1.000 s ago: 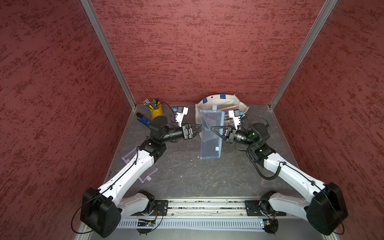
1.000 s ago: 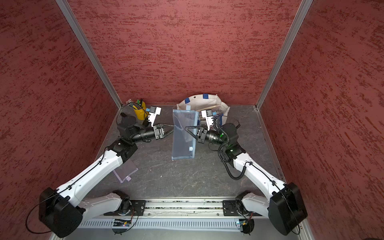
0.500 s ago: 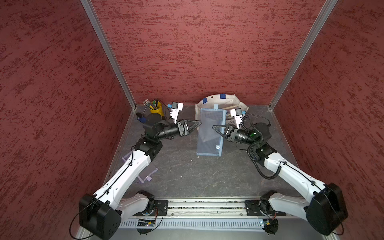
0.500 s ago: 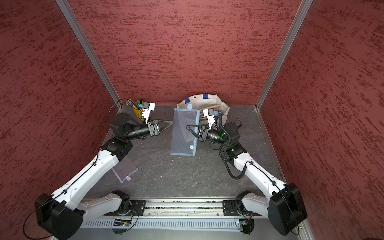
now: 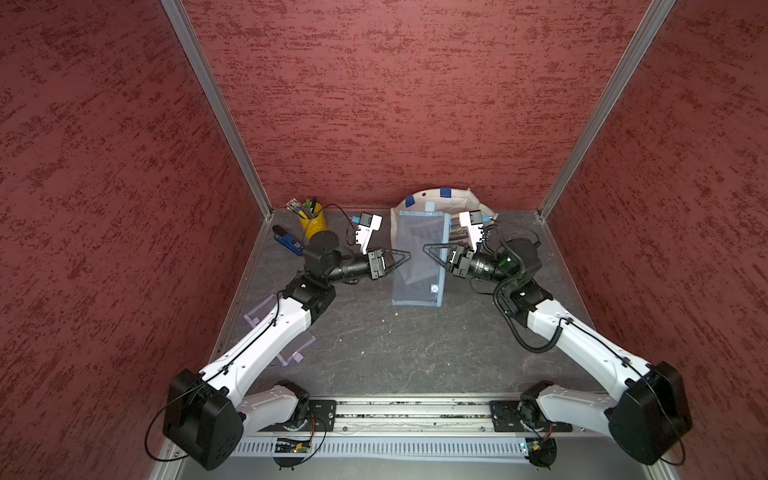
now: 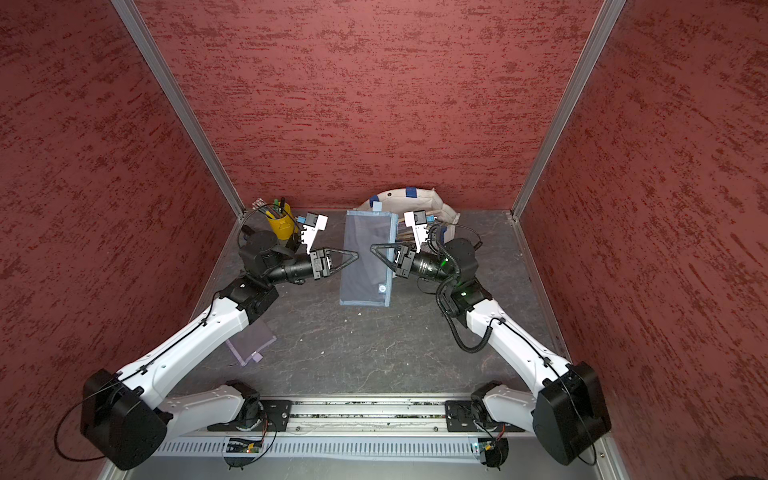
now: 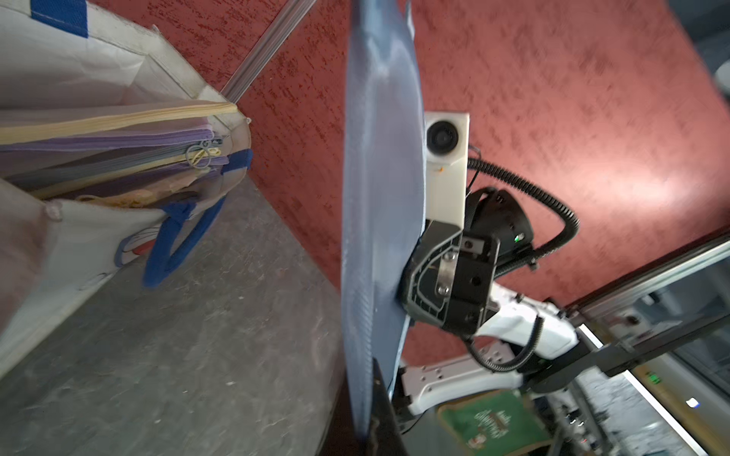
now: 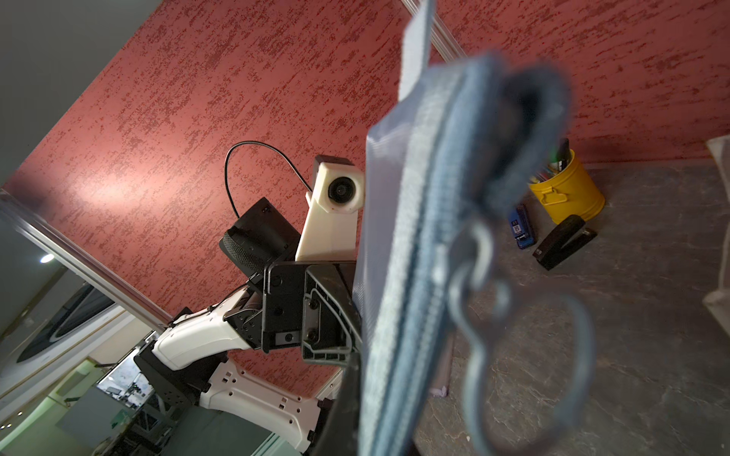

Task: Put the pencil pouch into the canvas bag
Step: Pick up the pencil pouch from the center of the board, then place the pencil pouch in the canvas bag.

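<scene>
Pouch: pencil pouch (image 5: 417,282), blue mesh, flat, held on edge in the ctr of both top views, just below the canvas bag (image 5: 467,198). Off the counter (image 5: 374,353) as far as I can tell.
Left side: my left fingers (image 5: 406,252) are pinched fully together on the pouch's left edge, abt mid-height.
Right side: my right fingers (image 5: 426,248) reach over the right edge onto the mesh. They're nearly shut, w/ the pouch btwn them.
Weight: prob. light. It's thin, w/ the bag and counter showing thru.
Stiffness: soft mesh w/ firmer bound edges. It keeps flat now but would likely flop if pinched mid-panel.
Grip spot: the hem or zip side, not bare mesh, which looks thin and a bit slick.
Snag risk: zip pull (image 8: 460,294) w/ loose rings dangles in the right wrist view and may catch the bag rim.
Bag mouth: upper left of the left wrist view, packed w/ other zip pouches (image 7: 118,134). Best slid in edge-first.
</scene>
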Tool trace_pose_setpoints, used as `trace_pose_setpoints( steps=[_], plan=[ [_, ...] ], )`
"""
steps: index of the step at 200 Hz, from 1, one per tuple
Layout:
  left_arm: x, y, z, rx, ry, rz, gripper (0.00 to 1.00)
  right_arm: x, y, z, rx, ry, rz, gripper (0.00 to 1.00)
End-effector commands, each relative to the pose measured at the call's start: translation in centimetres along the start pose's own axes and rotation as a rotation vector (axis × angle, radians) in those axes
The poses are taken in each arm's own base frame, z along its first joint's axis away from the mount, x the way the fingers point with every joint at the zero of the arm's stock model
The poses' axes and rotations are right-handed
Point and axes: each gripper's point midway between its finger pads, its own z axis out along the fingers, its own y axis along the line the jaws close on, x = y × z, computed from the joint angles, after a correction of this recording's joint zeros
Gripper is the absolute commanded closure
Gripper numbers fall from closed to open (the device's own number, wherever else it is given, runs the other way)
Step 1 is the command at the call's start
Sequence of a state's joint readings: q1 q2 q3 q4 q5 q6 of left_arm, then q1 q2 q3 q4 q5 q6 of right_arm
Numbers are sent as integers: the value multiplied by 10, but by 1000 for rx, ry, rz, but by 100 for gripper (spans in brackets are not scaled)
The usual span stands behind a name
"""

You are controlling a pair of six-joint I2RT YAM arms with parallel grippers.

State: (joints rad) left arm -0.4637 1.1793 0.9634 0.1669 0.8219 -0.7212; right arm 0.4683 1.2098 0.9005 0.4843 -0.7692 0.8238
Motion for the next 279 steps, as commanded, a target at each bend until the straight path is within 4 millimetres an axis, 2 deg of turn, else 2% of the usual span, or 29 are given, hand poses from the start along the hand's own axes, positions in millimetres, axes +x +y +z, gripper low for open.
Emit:
trace_pose_setpoints(
  steps=[1, 19, 37, 54, 70, 108, 136, 164, 179, 204, 219, 247, 279],
  plan=[
    [-15, -1, -6, -50, 20, 71, 100, -9, -9, -1, 111, 6, -32, 60],
    [-35, 11, -7, -155, 69, 157, 100, -10, -18, -11, 217, 5, -41, 34],
    [-65, 14, 4, -228, 99, 308, 100, -1, -35, -27, 333, 31, 1, 23],
    [-94, 24, 25, -267, 100, 439, 100, 10, -58, -49, 466, 60, 63, 19],
    [-118, 41, 51, -317, 97, 543, 100, 19, -68, -66, 552, 82, 104, 17],
    [-156, 98, 119, -500, 102, 807, 100, 29, -65, -87, 611, 110, 135, 14],
    [-178, 129, 152, -602, 73, 938, 100, 39, -64, -93, 623, 136, 157, 13],
    [-171, 151, 170, -627, 101, 977, 100, 45, -64, -104, 666, 157, 136, 13],
    [-155, 158, 177, -608, 150, 972, 100, 43, -63, -105, 667, 157, 122, 12],
    [-116, 178, 182, -599, 271, 967, 100, 38, -64, -103, 654, 145, 107, 12],
    [-102, 188, 181, -603, 309, 944, 100, 39, -68, -99, 637, 150, 110, 12],
    [-101, 191, 178, -645, 332, 905, 100, 47, -84, -87, 597, 174, 132, 12],
    [-97, 202, 177, -659, 334, 846, 100, 33, -85, -73, 563, 180, 88, 12]
  ],
)
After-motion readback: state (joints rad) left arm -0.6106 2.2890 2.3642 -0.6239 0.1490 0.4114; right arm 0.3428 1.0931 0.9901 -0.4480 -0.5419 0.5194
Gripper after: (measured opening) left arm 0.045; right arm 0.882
